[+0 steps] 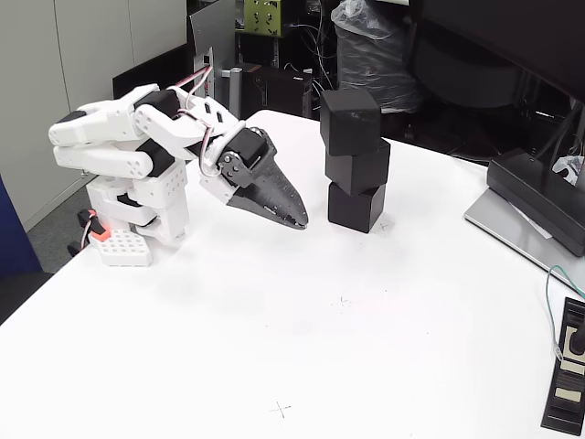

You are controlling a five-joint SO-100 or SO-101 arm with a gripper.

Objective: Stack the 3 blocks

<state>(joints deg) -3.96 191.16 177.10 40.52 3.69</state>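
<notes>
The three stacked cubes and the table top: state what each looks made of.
The three black cubes: probably plastic or dense foam, matte, since they show dull faces with soft rounded edges and no glare. The table top: smooth white laminate by its look, with a faint even sheen and small pen crosses.

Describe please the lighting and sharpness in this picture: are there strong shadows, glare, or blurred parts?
In the fixed view the light is even and soft; the white table looks bright but without harsh glare. The three stacked blocks cast only a faint shadow at their base, and their black faces lose detail. The gripper and the stack look sharp, with no motion blur; the cluttered background is darker.
</notes>
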